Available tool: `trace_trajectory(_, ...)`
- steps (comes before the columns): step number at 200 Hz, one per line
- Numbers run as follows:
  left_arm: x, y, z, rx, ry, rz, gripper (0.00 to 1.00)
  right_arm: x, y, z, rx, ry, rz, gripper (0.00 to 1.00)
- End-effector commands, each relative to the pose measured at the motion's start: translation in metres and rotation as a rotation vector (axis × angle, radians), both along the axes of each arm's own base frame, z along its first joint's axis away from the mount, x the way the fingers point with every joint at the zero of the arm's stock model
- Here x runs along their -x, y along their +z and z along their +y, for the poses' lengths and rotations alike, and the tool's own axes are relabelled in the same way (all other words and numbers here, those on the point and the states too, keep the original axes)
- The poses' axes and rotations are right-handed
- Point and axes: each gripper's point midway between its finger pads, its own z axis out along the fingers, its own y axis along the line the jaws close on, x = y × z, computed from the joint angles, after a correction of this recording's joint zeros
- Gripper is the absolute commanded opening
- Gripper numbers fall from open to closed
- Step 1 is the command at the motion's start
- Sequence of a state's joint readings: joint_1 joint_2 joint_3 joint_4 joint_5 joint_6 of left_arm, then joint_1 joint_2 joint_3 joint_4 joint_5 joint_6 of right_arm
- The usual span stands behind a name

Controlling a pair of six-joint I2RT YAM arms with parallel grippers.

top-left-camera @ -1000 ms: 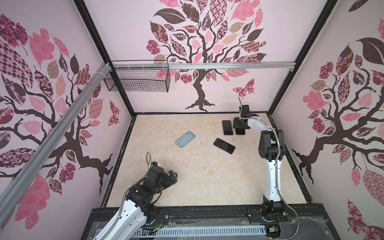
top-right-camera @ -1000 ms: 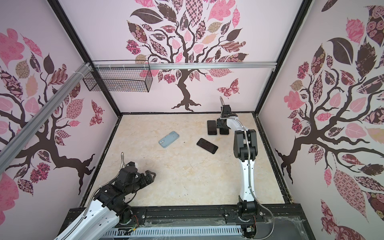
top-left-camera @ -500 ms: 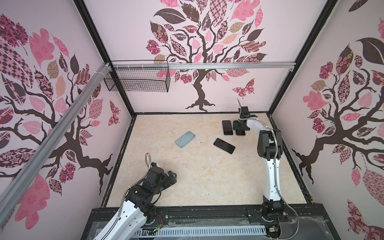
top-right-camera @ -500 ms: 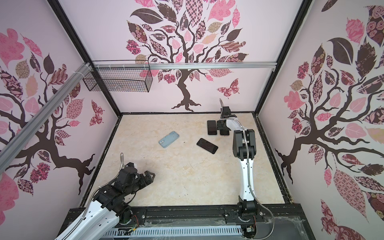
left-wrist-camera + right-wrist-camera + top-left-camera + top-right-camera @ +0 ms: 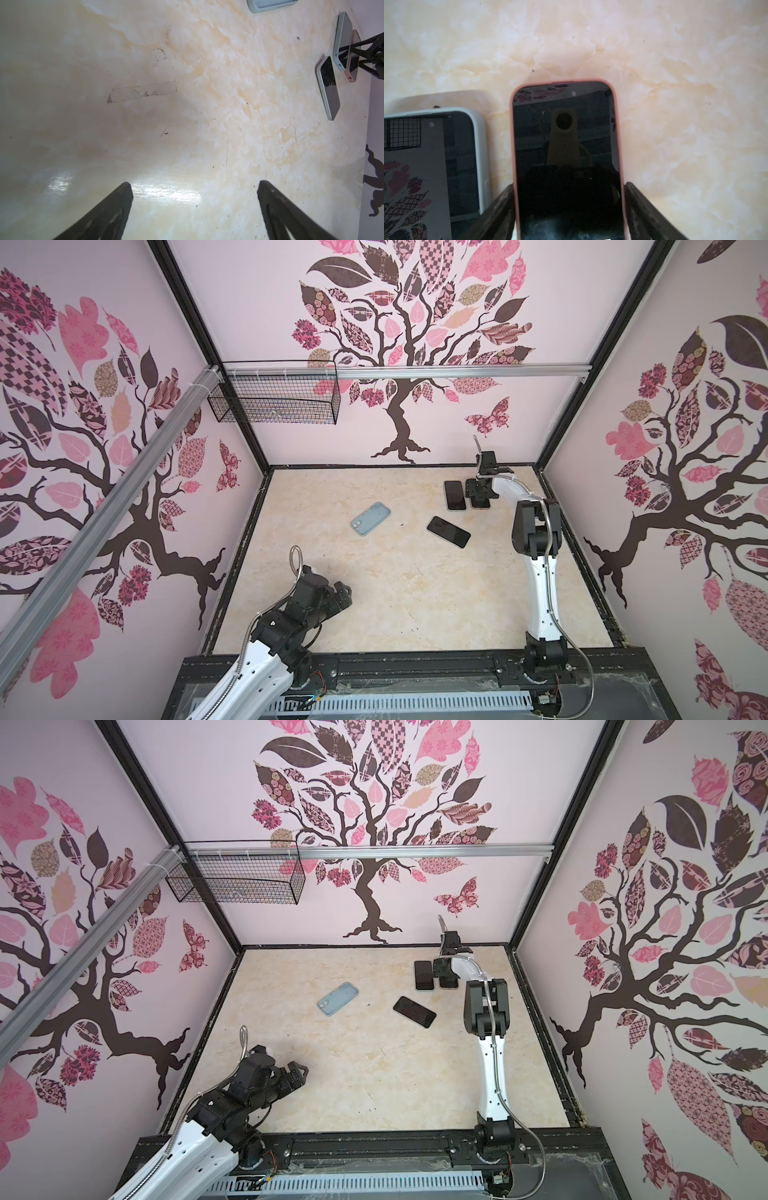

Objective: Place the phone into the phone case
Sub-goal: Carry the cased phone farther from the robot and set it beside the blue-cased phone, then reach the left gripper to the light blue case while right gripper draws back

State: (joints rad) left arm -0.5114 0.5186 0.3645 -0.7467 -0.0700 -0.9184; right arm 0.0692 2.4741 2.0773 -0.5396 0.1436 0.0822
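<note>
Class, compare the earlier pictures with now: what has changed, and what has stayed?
Barely anything: the right arm edged its elbow slightly left. The right claw keeps holding the pink phone; left claw stays open; the other phones and blue case lie unmoved.

Broad bare tabletop (image 5: pixel 415 597) ahead of my left gripper (image 5: pixel 194 186), clear between its spread fingers. Far corner's tight: my right gripper (image 5: pixel 569 186) clasps the pink-cased phone (image 5: pixel 566 145), and the grey-cased phone (image 5: pixel 452 166) crowds one finger there.

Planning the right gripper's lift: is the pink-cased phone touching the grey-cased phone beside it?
Apart. The right wrist view shows bare table between the pink-cased phone and the grey-cased phone.
</note>
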Motion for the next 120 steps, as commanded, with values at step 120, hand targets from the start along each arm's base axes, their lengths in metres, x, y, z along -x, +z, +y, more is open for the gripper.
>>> trace_trajectory(120,-0.105,0.058,-0.007,-0.133,0.036,-0.086,0.95,0.088,0.176,0.014,-0.123,0.018,-0.309,1.00)
